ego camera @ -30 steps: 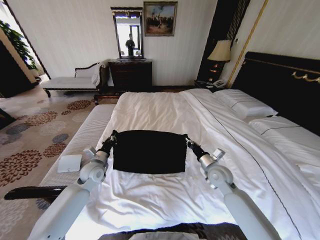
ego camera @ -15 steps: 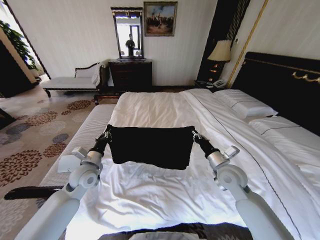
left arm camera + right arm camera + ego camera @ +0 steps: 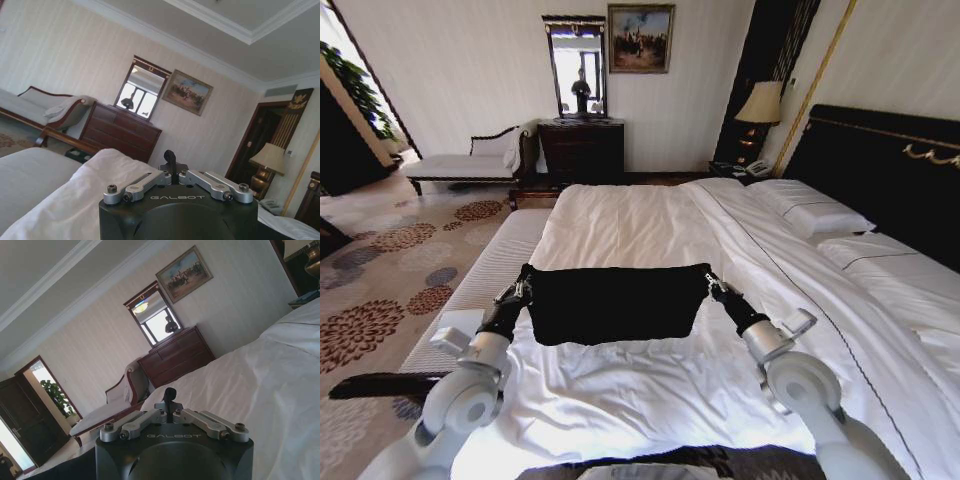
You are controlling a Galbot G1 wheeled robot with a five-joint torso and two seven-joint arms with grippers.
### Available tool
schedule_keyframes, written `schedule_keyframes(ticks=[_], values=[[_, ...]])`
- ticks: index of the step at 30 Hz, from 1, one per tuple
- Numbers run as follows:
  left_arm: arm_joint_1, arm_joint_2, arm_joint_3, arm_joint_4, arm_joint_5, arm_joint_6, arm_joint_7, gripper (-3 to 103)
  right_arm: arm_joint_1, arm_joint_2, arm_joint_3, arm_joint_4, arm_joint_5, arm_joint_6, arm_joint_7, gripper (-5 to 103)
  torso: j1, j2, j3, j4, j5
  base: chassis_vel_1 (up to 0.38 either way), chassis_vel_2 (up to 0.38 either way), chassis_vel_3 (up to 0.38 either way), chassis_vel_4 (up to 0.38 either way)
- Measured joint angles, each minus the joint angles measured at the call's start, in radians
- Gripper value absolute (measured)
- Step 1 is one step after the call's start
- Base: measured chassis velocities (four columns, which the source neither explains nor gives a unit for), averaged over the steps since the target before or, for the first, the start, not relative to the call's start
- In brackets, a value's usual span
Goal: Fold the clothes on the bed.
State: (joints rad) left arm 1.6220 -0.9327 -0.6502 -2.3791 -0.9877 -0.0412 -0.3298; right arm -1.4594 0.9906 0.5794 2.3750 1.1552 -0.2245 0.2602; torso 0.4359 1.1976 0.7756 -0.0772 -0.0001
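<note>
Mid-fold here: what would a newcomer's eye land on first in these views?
The black T-shirt, stretched between the left gripper and the right gripper, each shut on an upper corner, hanging dark above the white bed. Next, the tall dark headboard on the right and the mirror over the dresser.

white rounded arms, black claws, silver screwed "galbot" brackets

We see black T-shirt (image 3: 612,303), white bed (image 3: 650,215) sheets, dark headboard (image 3: 880,170) with gold trim, dark wood dresser (image 3: 582,150), beige carpet (image 3: 390,270) with maroon floral medallions
</note>
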Motion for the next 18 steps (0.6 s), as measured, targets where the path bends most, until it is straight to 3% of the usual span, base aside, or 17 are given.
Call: schedule_keyframes(ticks=[2,6,9,11,14,16,18], values=[[0.124,-0.019,-0.042,-0.053,0.008,0.013,-0.009,1,-0.048,0.001,0.038,0.072,0.015,-0.056,0.036,0,0.0,0.0,0.0,0.0002,0.0,0.0,0.0,0.0,0.0],[0.244,-0.046,-0.051,-0.089,0.05,0.028,-0.011,1,-0.096,0.005,0.066,0.127,0.042,-0.116,0.086,0,0.0,0.0,0.0,0.0003,0.0002,0.0,0.0,0.0,0.0],[0.258,-0.053,-0.03,-0.078,0.078,0.04,-0.018,1,-0.091,0.006,0.063,0.128,0.084,-0.157,0.125,0,0.0,0.0,0.0,0.0,0.0001,0.0,0.0,0.0,0.0],[0.22,-0.05,0.014,-0.03,0.091,0.055,-0.043,1,-0.044,0.008,0.027,0.072,0.102,-0.177,0.158,0,0.0,0.0,0.0,0.0002,0.0,0.0,0.0,0.0,0.0],[0.024,-0.027,0.132,0.106,0.052,0.097,-0.105,1,0.066,0.01,-0.05,-0.073,0.113,-0.184,0.181,0,0.0,0.0,0.0,0.0006,0.0002,0.0,0.0,0.0,0.0],[-0.024,-0.022,0.161,0.143,0.041,0.102,-0.113,1,0.088,0.011,-0.065,-0.105,0.11,-0.184,0.18,0,0.0,0.0,0.0,0.0006,0.0001,0.0,0.0,0.0,0.0],[-0.228,-0.01,0.291,0.304,-0.007,0.113,-0.133,1,0.18,0.011,-0.127,-0.239,0.087,-0.176,0.165,0,0.001,0.0,0.001,-0.0006,-0.0003,0.0,0.0,0.0,0.0]])
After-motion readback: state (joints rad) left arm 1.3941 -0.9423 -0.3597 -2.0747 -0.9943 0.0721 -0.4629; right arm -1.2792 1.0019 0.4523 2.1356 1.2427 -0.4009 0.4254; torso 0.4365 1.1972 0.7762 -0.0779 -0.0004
